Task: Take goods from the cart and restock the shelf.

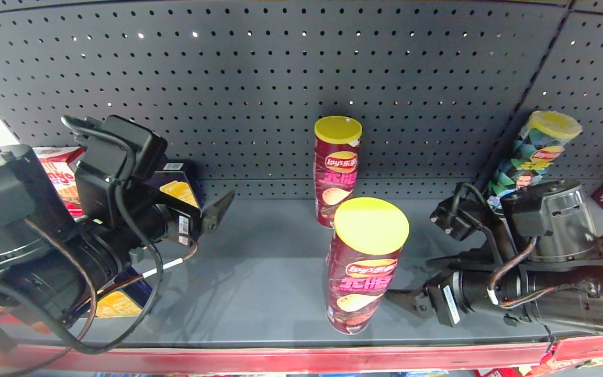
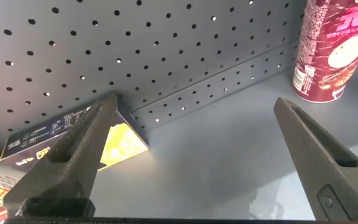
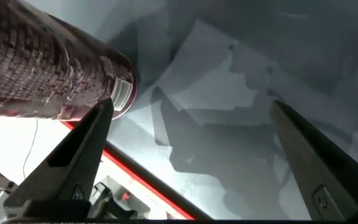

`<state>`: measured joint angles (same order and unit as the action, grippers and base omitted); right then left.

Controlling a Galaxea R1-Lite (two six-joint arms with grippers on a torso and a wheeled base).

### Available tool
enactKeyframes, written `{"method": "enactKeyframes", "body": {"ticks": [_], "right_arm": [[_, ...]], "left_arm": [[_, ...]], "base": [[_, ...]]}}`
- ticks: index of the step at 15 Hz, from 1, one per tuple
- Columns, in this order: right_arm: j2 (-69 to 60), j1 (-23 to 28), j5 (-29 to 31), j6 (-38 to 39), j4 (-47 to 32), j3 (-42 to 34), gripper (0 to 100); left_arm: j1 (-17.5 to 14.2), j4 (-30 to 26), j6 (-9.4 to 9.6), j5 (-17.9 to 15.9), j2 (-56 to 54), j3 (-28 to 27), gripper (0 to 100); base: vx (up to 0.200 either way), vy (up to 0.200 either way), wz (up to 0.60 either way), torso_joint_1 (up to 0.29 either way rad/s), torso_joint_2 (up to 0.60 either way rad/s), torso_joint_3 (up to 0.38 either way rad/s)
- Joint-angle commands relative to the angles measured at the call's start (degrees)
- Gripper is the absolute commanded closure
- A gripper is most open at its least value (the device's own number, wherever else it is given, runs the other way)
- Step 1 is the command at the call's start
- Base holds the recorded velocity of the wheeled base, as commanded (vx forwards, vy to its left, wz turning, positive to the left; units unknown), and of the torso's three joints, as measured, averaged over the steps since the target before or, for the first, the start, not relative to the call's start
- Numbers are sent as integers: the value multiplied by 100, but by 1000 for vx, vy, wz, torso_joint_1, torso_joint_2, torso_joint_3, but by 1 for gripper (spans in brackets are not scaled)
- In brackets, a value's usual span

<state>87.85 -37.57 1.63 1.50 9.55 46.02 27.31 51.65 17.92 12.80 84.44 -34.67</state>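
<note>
**Left tool (image 1: 212,209) and right tool (image 1: 411,285) both wide open, empty**

Head view: left tool near dark box (image 1: 178,183); right tool just beside front can (image 1: 364,267), upright on shelf (image 1: 259,293); back can (image 1: 336,170) upright by pegboard (image 1: 280,78). Yellow lids (image 1: 371,225) shut, contents hidden.

Left wrist view: wide gap, back can (image 2: 331,50) ahead.

Right wrist view: wide gap, front can (image 3: 48,68) alongside. Best withdrawn straight back without nudging front can.
</note>
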Motion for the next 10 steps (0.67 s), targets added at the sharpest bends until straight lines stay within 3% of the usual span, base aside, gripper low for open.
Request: {"method": "enactKeyframes", "body": {"ticks": [1, 10], "right_arm": [[40, -13, 4, -1, 12, 56, 0], [400, -154, -5, -1, 83, 364, 0]], "left_arm": [[11, 3, 1, 3, 37, -31, 0], [3, -6, 1, -6, 46, -13, 0]], "base": [[0, 0, 0, 0, 0, 0], [0, 0, 0, 0, 0, 0]]}}
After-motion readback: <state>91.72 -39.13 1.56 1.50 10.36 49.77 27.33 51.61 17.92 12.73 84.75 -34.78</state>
